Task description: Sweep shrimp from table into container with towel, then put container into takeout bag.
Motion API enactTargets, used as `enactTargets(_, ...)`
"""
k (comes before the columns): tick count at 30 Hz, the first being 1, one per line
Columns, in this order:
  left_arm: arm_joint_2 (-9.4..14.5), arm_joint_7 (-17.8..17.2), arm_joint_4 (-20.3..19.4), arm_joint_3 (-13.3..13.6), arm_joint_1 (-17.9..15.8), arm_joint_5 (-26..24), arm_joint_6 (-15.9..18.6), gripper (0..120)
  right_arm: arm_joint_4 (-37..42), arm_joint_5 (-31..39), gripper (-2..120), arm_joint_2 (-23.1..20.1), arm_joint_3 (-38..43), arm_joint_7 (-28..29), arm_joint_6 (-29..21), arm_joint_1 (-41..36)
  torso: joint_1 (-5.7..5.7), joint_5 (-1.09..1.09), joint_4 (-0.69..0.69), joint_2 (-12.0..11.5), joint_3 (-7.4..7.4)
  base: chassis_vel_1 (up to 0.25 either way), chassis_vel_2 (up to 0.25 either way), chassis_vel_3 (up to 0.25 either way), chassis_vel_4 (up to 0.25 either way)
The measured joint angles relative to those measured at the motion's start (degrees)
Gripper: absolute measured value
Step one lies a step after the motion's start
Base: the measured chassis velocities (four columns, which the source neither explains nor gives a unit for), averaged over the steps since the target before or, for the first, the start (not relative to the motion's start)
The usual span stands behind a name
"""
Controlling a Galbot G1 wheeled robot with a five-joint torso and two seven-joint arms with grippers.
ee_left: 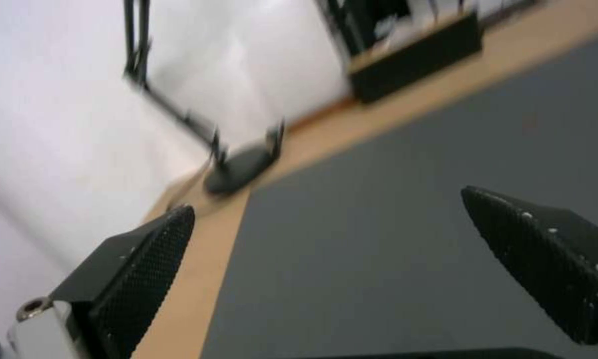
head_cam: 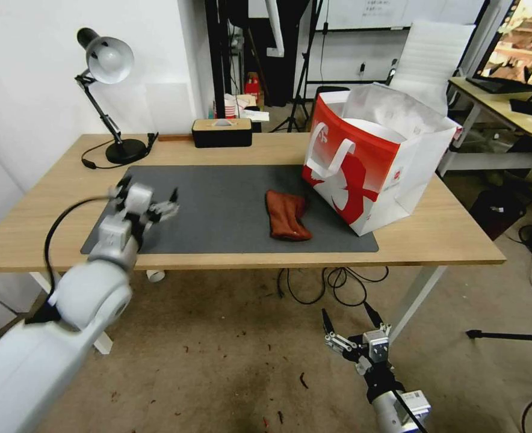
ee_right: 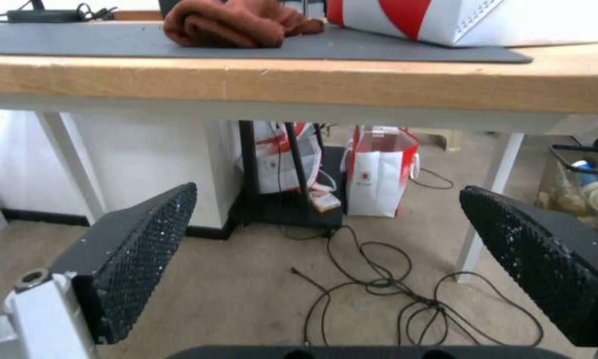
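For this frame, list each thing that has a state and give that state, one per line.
Towel: rumpled, lying on the mat, nothing holding it.
Takeout bag: upright on the table, mouth open, handles hanging loose.
Lamp: standing at the table's far left corner, head tilted down.
Left gripper: open, empty, above the mat's left end.
Right gripper: open, empty, low in front of the table edge.
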Motion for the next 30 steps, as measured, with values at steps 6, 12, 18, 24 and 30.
enactTargets(6, -8.19, 0.4, -1.54, -8.32, 19.67, 6.48, -6.4, 100, 0.55, 0.58, 100, -0.1, 0.59, -0.8, 3.09, 0.25, -0.01, 0.03, 0.06, 0.01, 0.0, 0.0, 0.0, 0.0, 0.0)
enactTargets(12, -12.22, 0.35, -1.22, -10.17, 26.35, 8.18, -9.93, 100, 1.62, 1.85, 100, -1.12, 1.55, -1.79, 3.88, 0.87, -0.01, 0.04, 0.03, 0.0, 0.0, 0.0, 0.0, 0.0, 0.0)
enactTargets(18, -13.99, 0.98, -0.08, -10.7, 29.18, 8.65, -12.06, 100, 3.89, 3.89, 100, -3.36, 5.46, -3.88, 4.22, 1.13, 0.01, 0.02, 0.02, 0.0, 0.01, 0.0, 0.0, 0.0, 0.0)
enactTargets(24, -14.62, 1.41, 0.21, -10.06, 28.76, 8.77, -13.06, 100, 4.72, 7.18, 100, -4.95, 8.94, -5.12, 3.91, -0.22, 0.01, 0.02, 0.01, 0.0, 0.01, 0.0, 0.0, 0.0, 0.0)
enactTargets(30, -15.07, 1.95, 0.29, -9.63, 28.19, 8.12, -14.83, 100, 4.81, 8.48, 100, -5.43, 10.32, -5.69, 3.7, -1.37, 0.01, 0.02, 0.02, 0.0, 0.01, 0.0, 0.0, 0.0, 0.0)
